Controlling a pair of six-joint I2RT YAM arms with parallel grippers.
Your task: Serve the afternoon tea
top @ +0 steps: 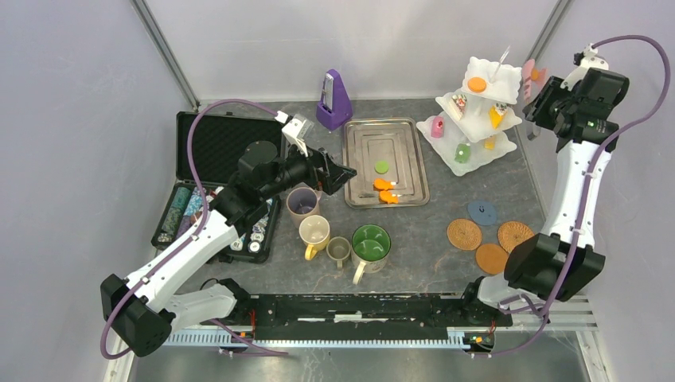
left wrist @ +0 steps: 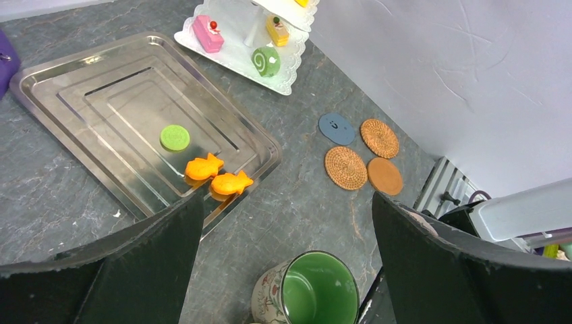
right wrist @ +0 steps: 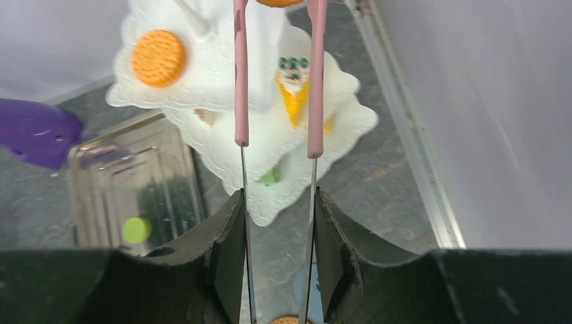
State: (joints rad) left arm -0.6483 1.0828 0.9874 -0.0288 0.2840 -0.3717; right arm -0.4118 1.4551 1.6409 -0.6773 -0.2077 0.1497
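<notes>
The white three-tier stand (top: 477, 131) at the back right carries an orange biscuit (top: 477, 83), a yellow slice (top: 497, 116), a pink cake (top: 437, 126) and a green roll (top: 462, 151). High beside it, my right gripper (top: 549, 99) is shut on pink-tipped tongs (right wrist: 241, 101), whose tips pinch an orange pastry (right wrist: 278, 2) above the stand (right wrist: 222, 88). A steel tray (top: 362, 135) holds a green disc (top: 382, 167) and two orange fish (top: 386, 191). My left gripper (left wrist: 287, 202) hangs open and empty by the tray's left edge, behind the big green, mauve (top: 302, 203), yellow (top: 314, 231) and olive (top: 339, 250) mugs.
Three cork coasters (top: 491, 259) and a blue one (top: 482, 212) lie at the front right. A purple metronome (top: 333, 99) stands behind the tray. An open black case (top: 215, 143) with poker chips lies on the left, under my left arm. Grey walls close both sides.
</notes>
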